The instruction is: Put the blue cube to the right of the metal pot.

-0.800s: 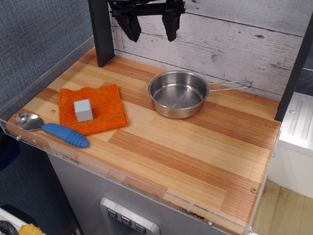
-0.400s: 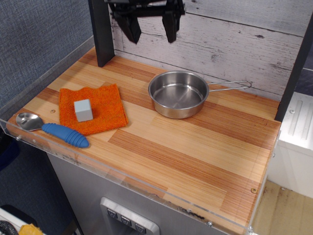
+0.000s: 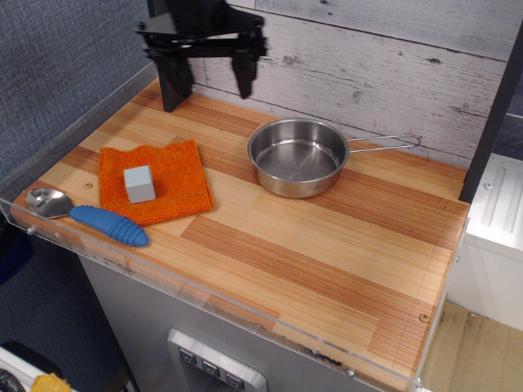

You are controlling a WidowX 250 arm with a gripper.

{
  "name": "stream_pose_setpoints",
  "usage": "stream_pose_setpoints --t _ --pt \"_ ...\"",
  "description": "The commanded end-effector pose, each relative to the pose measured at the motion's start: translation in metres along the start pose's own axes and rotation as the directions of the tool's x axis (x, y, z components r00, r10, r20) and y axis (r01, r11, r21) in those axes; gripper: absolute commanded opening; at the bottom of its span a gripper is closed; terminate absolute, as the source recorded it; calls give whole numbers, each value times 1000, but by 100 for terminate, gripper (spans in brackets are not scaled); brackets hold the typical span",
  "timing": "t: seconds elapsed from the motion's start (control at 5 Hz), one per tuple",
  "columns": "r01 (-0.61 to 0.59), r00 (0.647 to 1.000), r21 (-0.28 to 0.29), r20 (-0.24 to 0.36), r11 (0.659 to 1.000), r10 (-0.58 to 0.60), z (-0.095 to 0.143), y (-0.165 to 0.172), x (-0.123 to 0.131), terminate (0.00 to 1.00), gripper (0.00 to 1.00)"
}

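Note:
The small pale grey-blue cube [image 3: 140, 183] sits on an orange cloth [image 3: 154, 181] at the left of the wooden table. The shiny metal pot [image 3: 298, 156] stands at the back middle, its wire handle [image 3: 386, 143] pointing right. My gripper [image 3: 210, 82] hangs open and empty above the back left of the table, well above and behind the cube and left of the pot.
A metal spoon with a ribbed blue handle [image 3: 106, 224] lies at the front left edge. A dark post [image 3: 170, 82] stands at the back left. A clear plastic rim [image 3: 245, 314] edges the table. A grey plank wall [image 3: 392, 65] closes the back.
My gripper has moved left and slightly down, from above the pot's left side toward the back left of the table. Its fingers stay open. Cube and pot have not moved.

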State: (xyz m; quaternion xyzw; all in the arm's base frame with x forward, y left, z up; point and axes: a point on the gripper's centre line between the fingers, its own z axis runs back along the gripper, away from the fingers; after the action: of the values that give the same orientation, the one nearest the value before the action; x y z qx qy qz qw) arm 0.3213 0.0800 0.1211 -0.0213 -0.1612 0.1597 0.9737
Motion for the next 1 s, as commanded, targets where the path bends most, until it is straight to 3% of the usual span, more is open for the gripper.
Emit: stream_pose_setpoints --t 0.0,0.8 --pt "-81 995 80 62 994 76 11 45 -10 0 100" --pt "-242 969 106 83 965 234 -25 79 -48 0 100"
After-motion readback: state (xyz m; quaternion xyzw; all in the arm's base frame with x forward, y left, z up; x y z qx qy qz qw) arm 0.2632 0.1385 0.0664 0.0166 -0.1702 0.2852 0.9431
